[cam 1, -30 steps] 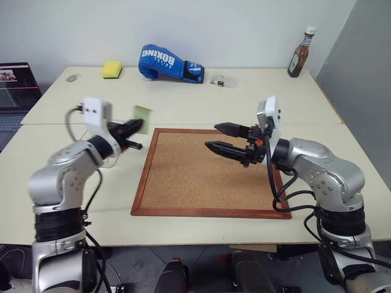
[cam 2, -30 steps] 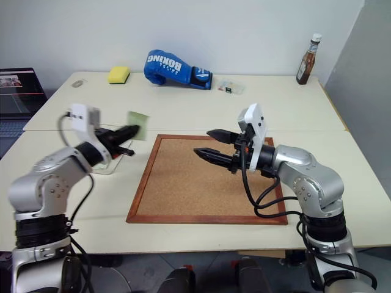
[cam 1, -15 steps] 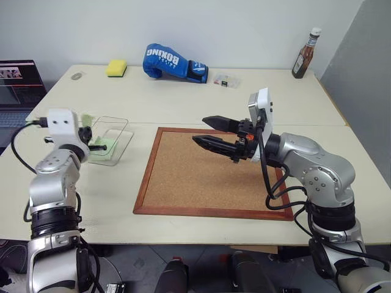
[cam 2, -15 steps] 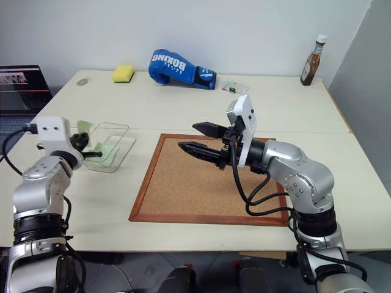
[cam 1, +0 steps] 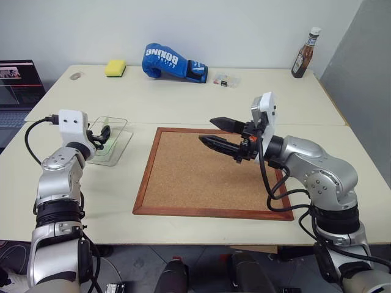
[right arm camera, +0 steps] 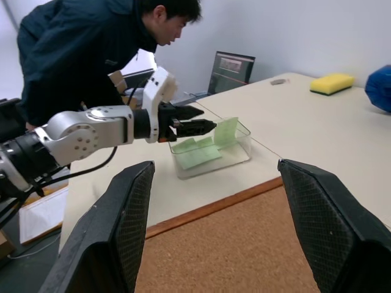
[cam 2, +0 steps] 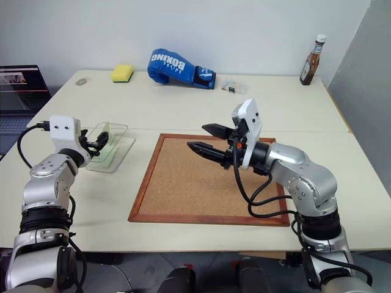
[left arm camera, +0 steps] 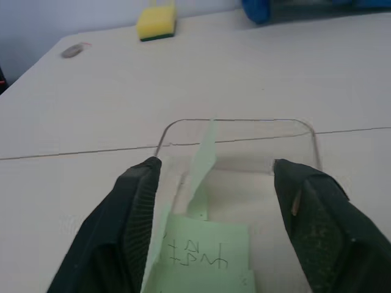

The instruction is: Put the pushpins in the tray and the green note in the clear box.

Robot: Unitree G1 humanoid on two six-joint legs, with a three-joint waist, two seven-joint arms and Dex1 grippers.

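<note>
The clear box [cam 1: 116, 141] stands on the table left of the corkboard. In it the pale green note [left arm camera: 205, 160] leans on its edge, above a flatter, mintier note [left arm camera: 201, 251] with writing. My left gripper [cam 1: 102, 136] is open at the box's near end, one finger on each side of the leaning note and not touching it. My right gripper [cam 1: 206, 130] hovers open and empty over the corkboard. A small dark oval dish, the tray [left arm camera: 72, 52], sits at the far left corner. A red speck shows at its rim, too small to tell as a pushpin.
The wood-framed corkboard [cam 1: 208, 180] lies bare in the middle. Along the back edge are a yellow sponge [cam 1: 114, 68], a blue boxing glove [cam 1: 171, 61], a tiny clear case [cam 1: 223, 80] and a sauce bottle [cam 1: 303, 54]. A laptop [cam 1: 14, 85] and a person [right arm camera: 85, 55] are at the left.
My left gripper carried the green note left and down to the clear box, then opened and let it go. The note now leans inside the box. The right gripper stayed put.
</note>
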